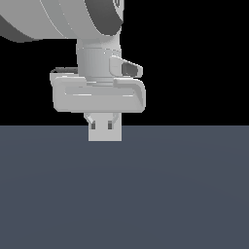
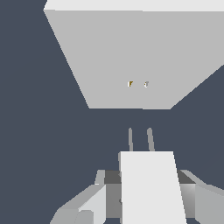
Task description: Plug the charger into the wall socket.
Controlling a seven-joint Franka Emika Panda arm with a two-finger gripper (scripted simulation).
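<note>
In the exterior view the gripper (image 1: 103,121) sits left of centre, its fingers closed onto the charger (image 1: 104,132), which hangs just at the line where the dark floor (image 1: 146,194) begins. The pick-up looks done. In the wrist view the charger (image 2: 151,188) shows between the fingers with two thin prongs (image 2: 140,139) pointing toward the wall socket (image 2: 131,57), which fills the upper middle of that frame; its two tiny holes (image 2: 138,83) lie roughly ahead of the prongs, still apart. Insertion remains, by my judgement. No brand, label or writing is readable anywhere.
</note>
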